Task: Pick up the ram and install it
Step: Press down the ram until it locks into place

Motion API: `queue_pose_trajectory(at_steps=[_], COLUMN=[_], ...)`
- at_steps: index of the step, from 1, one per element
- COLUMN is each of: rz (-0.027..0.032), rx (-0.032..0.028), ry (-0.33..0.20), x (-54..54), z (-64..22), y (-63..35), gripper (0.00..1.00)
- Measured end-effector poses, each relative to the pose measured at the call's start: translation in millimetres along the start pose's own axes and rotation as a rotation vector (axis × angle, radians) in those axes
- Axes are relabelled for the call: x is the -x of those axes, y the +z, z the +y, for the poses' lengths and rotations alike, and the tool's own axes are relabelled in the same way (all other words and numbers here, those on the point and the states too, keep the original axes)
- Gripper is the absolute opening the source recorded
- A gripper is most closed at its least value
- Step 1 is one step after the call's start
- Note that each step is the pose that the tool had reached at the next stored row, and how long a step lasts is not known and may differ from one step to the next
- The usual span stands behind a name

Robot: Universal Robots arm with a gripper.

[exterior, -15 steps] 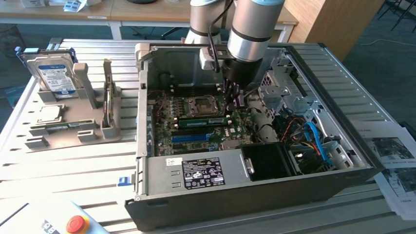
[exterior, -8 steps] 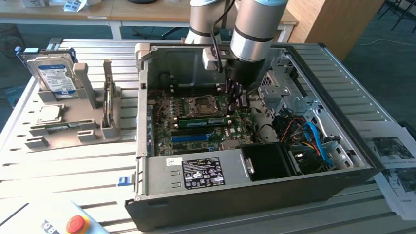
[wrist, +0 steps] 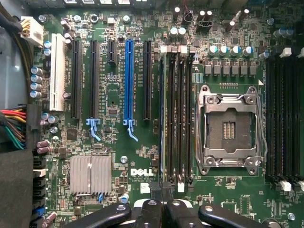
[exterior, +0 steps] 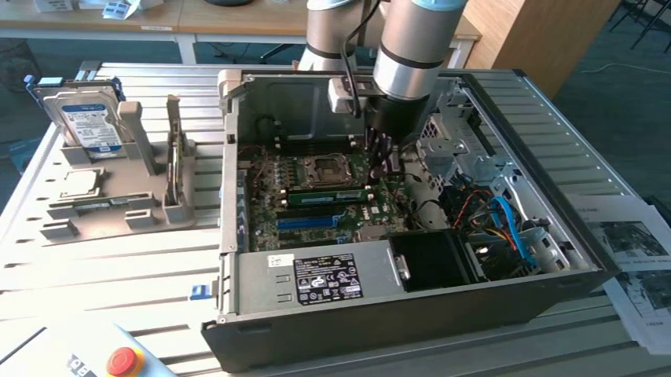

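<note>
The arm is reaching down into the open computer case, a black and grey sheet-metal box that is lying on its side on the ribbed aluminium surface. The gripper is hanging low over the green motherboard, right beside the square metal-framed CPU socket.

The ram is sitting on edge among the memory slots next to that socket. It is a thin, flat green strip, and its long axis is running along the socket's side, from the exterior view's left towards the gripper at its right end.

From the wrist, the ram is showing edge-on as a narrow pale line in the outermost of the black slots, with one end pointing straight at the gripper. The black jaws are looking pressed together over that near end. They are not nipping the board's edge, but I cannot tell whether they are touching it.

The CPU socket is gleaming beside the slots, with a long blue expansion slot and a finned silver heatsink on the other side.

Out on the surface, a grey moulded holder is carrying an upright boxy hard drive and a small square processor chip.
</note>
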State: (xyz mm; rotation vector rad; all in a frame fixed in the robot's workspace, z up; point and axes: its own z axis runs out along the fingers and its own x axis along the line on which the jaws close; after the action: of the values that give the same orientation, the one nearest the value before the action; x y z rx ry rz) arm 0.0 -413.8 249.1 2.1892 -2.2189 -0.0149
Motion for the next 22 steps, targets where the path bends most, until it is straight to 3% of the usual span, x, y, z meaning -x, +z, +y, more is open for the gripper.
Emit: queue_pose_trajectory(at_steps=[11, 22], rz=[0.0002, 0.0001], rx=[0.0, 0.0001], ry=[0.0, 0.0], x=[0.0, 3.5], z=[-0.2, -0.2], y=[8.2, 9.0], gripper=[0.1, 0.1])
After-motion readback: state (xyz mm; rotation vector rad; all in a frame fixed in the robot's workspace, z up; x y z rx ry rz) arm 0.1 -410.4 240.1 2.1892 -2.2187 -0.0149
